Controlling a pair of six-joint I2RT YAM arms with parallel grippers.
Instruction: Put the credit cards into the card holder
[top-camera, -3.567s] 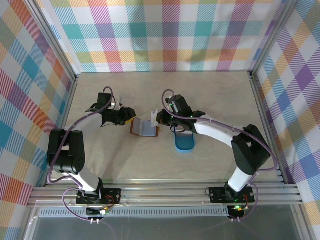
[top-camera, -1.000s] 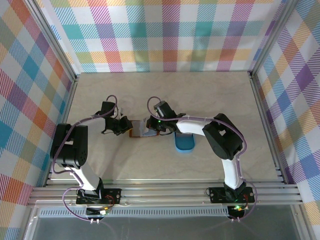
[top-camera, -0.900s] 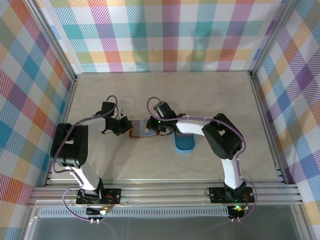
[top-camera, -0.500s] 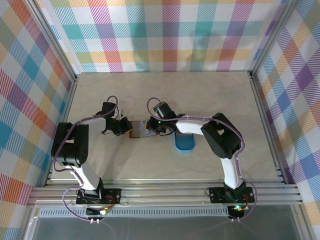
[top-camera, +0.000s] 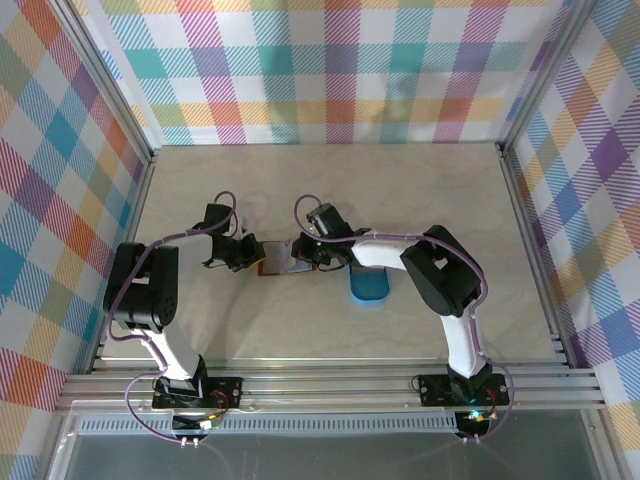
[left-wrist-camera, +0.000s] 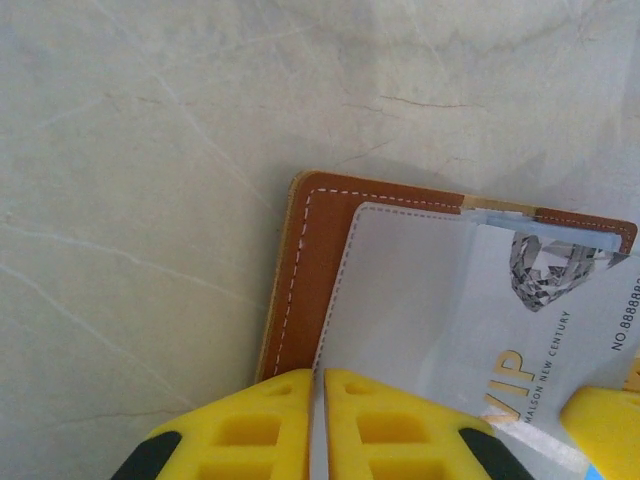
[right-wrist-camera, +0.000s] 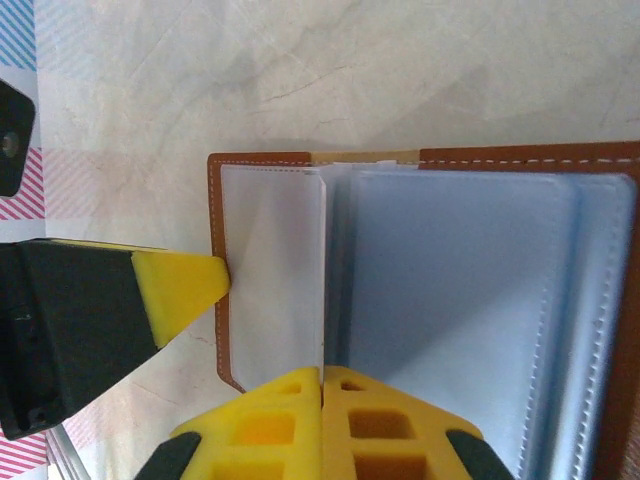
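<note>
The pale grey-white credit card (left-wrist-camera: 530, 330), printed VIP, is held slantwise over the clear sleeve of the reddish-brown leather card holder (left-wrist-camera: 305, 270), at lower right of the left wrist view. Its print, and seemingly its long axis, runs from lower left to upper right. The holder is laid open and flat on the pale marbled table (left-wrist-camera: 150, 150), left of centre in the top view. The card is pinched edge-on by the closed fingers of the right gripper (right-wrist-camera: 322, 405), judged ready for feeding into a sleeve. The left gripper (left-wrist-camera: 318, 405) is closed narrowly on the holder's edge, apparently to steady it. A blue oval plastic tray (top-camera: 369, 288) is noted just right.
</note>
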